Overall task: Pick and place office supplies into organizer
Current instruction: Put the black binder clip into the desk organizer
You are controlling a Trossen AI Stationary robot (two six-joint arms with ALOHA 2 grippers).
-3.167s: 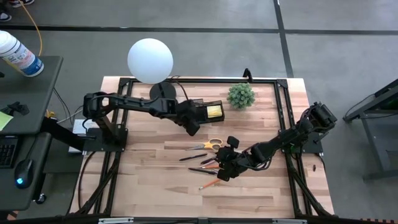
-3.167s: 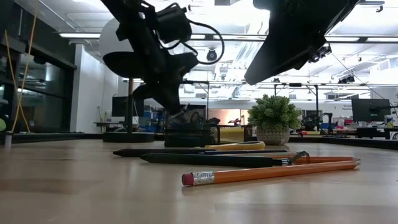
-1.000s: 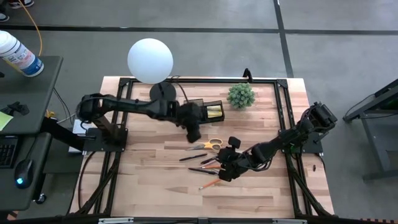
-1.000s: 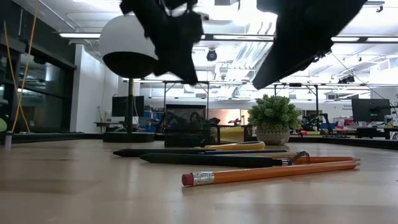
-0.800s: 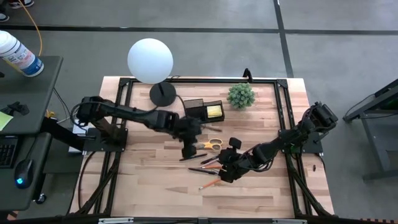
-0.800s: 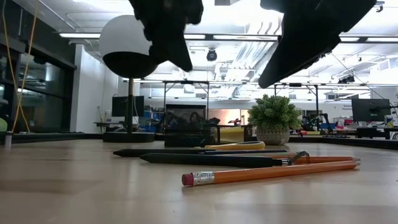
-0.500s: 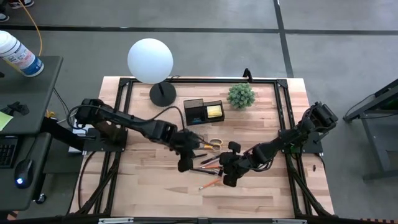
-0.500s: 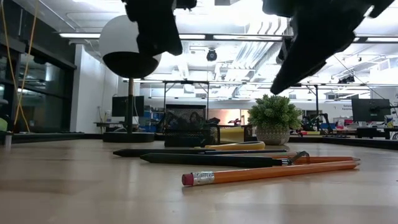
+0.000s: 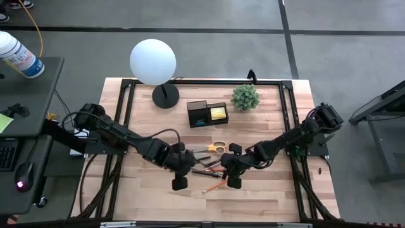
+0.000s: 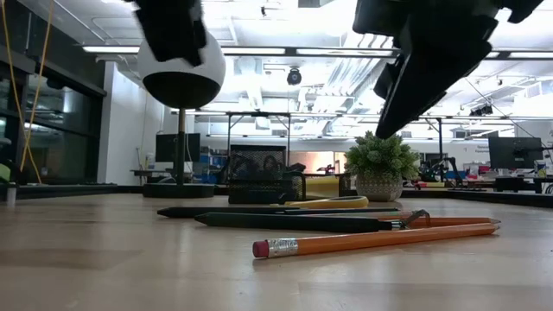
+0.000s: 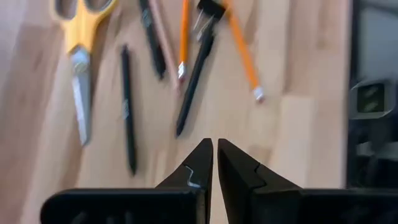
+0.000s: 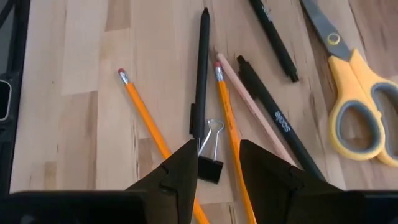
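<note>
While my left gripper (image 11: 215, 163) hangs pinched together and empty over the table (image 9: 152, 190), my right gripper (image 12: 217, 163) parted above a binder clip (image 12: 210, 163), pens (image 9: 204, 160) between them, organizer (image 9: 207, 114) well apart

Yellow-handled scissors (image 9: 214, 147) lie flat on the worktop beside a loose fan of orange pencils (image 12: 144, 116) and black pens (image 12: 200, 68); a black binder clip (image 12: 210, 163) rests among them; the black organizer (image 9: 206, 114), well apart, holds a yellow sticky-note pad (image 9: 218, 113).

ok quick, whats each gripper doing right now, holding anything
left gripper: closed, empty, above the wooden table.
right gripper: open, empty, over the small black binder clip.
</note>
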